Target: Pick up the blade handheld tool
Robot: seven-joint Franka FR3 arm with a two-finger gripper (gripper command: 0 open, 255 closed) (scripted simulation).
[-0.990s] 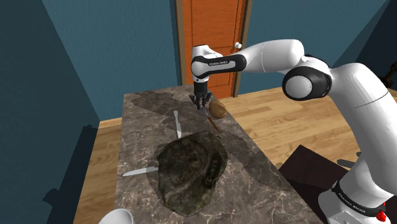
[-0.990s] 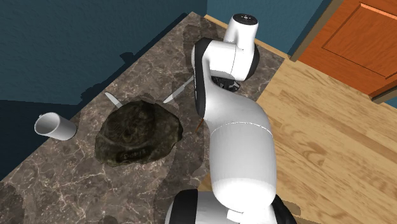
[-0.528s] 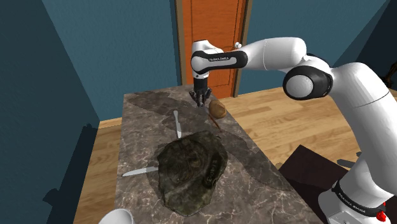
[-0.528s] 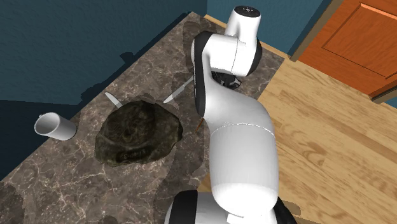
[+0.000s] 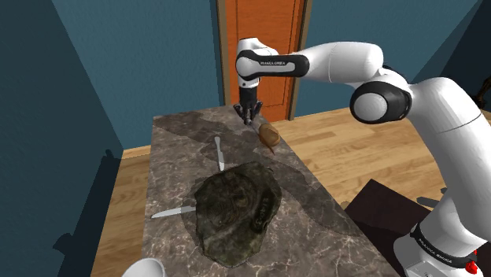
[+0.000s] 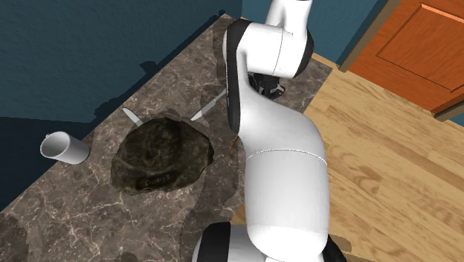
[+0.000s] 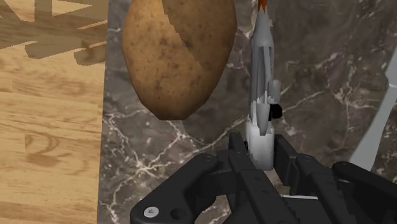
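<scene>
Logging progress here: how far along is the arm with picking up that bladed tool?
Done: the claw is shut on the grey bladed tool, beside the potato. In hand: the claw hangs above the marble table in the shoulder view, so the tool looks lifted. Left: probably little, maybe raising it clearer of the potato.

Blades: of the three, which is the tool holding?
The grey blade beside the potato, clasped in the tool. The far knife and the near knife lie free on the table beside the dark lump.
</scene>
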